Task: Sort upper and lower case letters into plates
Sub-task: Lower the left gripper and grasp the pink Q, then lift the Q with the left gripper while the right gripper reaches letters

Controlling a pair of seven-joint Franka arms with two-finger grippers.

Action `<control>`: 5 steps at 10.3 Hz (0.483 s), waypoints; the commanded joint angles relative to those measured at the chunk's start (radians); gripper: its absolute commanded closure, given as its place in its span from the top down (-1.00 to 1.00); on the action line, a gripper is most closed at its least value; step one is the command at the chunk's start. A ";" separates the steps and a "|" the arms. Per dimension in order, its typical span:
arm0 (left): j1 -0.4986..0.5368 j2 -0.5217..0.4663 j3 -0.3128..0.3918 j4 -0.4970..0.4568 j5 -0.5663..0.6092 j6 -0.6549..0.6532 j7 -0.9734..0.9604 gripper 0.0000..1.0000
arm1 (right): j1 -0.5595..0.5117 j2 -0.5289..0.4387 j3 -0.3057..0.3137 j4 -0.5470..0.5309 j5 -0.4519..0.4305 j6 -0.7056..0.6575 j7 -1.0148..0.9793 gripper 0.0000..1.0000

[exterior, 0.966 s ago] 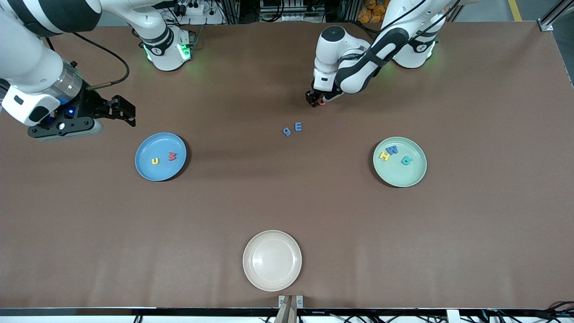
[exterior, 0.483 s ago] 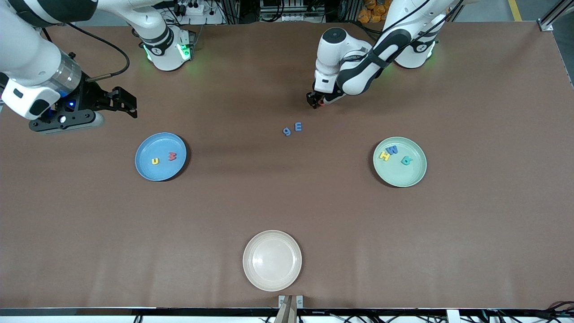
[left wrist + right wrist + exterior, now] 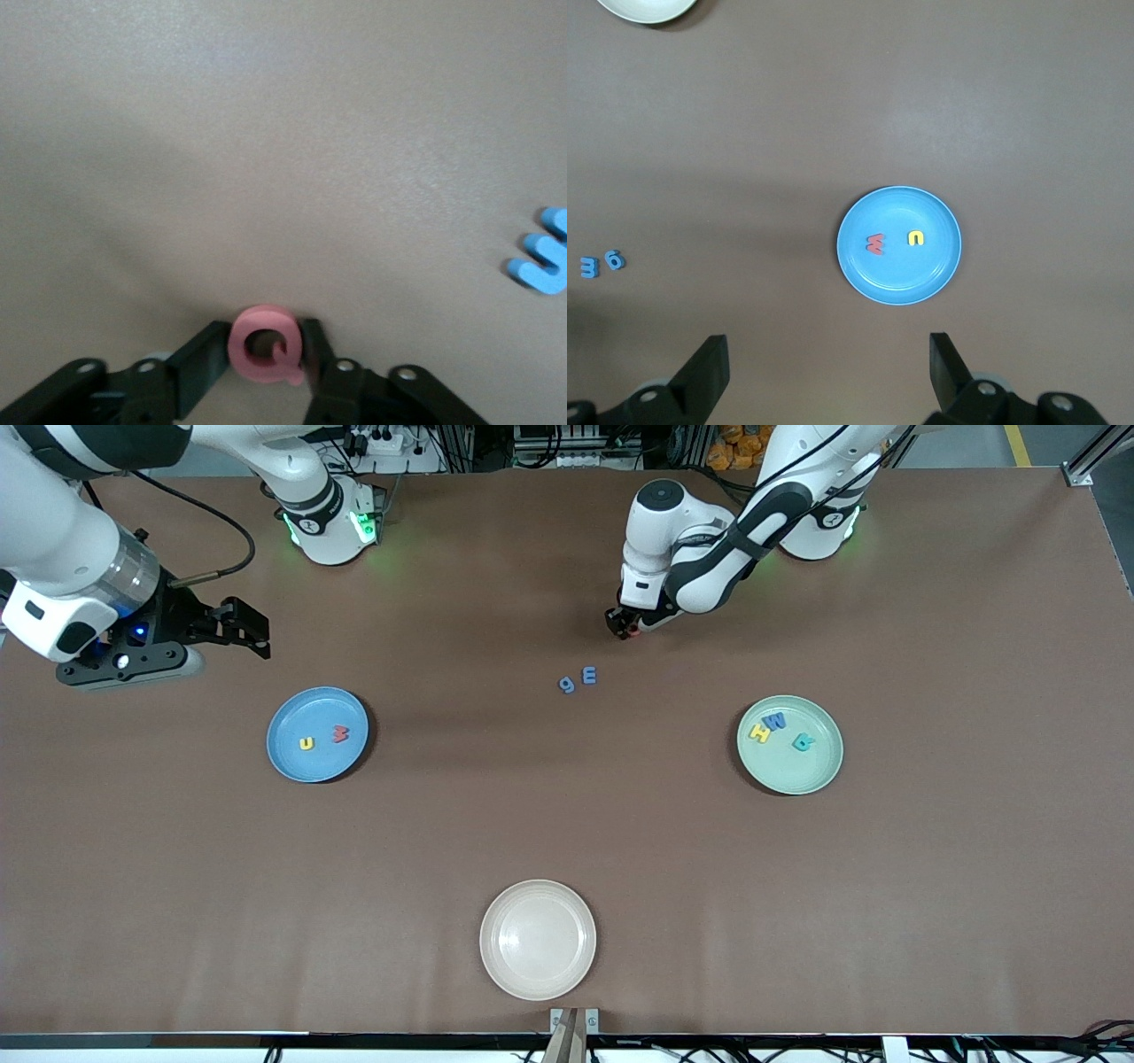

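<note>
Left gripper [image 3: 623, 625] is sitting low over the brown table [image 3: 567, 824], upper centre of the front frame, fingers [image 3: 199, 359] pinching a pink-red Q [image 3: 266, 343] between them. The Q is showing at bottom centre of the left wrist view, standing face-on between the pads.

2 blue letters are lying loose on the table, just below the left gripper in the front frame: a lowercase g [image 3: 567, 685] and an E [image 3: 589, 677], nearly touching. The E is also peeking in at the right edge of the left wrist view.

Right gripper [image 3: 244, 633] is hovering over bare table in the upper left of the front frame, above the blue plate [image 3: 292, 757] as the frame shows it, fingers spread wide with nothing between them. That arm is waiting.

Blue plate is sitting left of centre in the front frame, holding 2 letters side by side: yellow u [image 3: 306, 743] and red m [image 3: 340, 733]. Mint green plate [image 3: 797, 775] is sitting right of centre, holding 3: yellow H [image 3: 759, 732], blue W [image 3: 777, 722] touching it, and a teal letter [image 3: 803, 741] a bit apart; I can't tell which letter the teal one is.

Cream-white plate [image 3: 538, 939] is sitting at bottom centre of the front frame, with no letters in it.
</note>
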 commanded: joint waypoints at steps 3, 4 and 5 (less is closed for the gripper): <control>0.001 0.031 0.015 0.000 0.023 -0.018 0.004 -0.51 | -0.017 -0.021 -0.043 0.006 0.000 0.007 -0.007 1.00; 0.003 0.029 0.015 0.001 0.023 -0.018 0.004 -0.54 | -0.022 -0.023 -0.048 0.007 0.000 0.001 -0.007 1.00; 0.006 0.025 0.015 0.004 0.023 -0.018 0.006 -0.59 | -0.023 -0.023 -0.057 0.007 0.000 0.001 -0.007 1.00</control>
